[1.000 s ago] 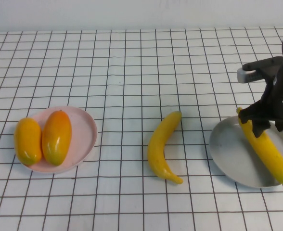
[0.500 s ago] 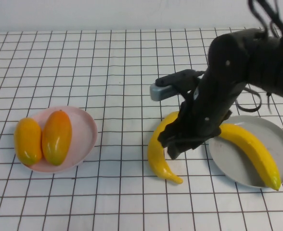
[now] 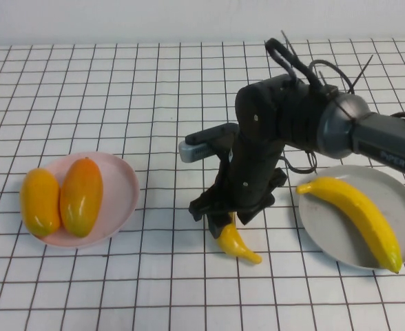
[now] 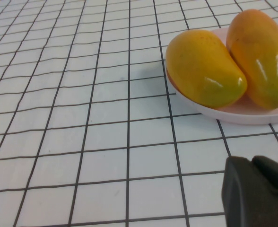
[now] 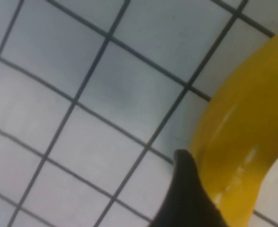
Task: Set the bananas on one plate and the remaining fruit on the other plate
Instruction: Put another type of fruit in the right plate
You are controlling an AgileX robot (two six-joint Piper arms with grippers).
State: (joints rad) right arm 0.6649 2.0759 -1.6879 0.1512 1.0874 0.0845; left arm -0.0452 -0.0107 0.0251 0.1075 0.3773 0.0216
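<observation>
Bananas: one [image 3: 357, 217] lies on the grey plate [image 3: 326, 231] at 3 o'clock. Right tool [image 3: 231, 215], grip unclear, covers the other banana [image 3: 238, 246] on the desk [image 3: 154, 89]. Mangoes [image 3: 80, 196] fill the pink plate [image 3: 123, 189]. Left tool [image 4: 257, 194], shut and empty, waits nearby.

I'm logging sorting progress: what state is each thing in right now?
Pink plate: holds both mangoes.
Grey plate: holds one banana.
Second banana: on the table, under the right gripper.
Right gripper: lowered onto that banana.
Left gripper: low near the pink plate.

Mangoes [image 3: 61, 198] on left plate [image 3: 123, 181]; banana [image 3: 357, 219] on right plate [image 3: 330, 227]
</observation>
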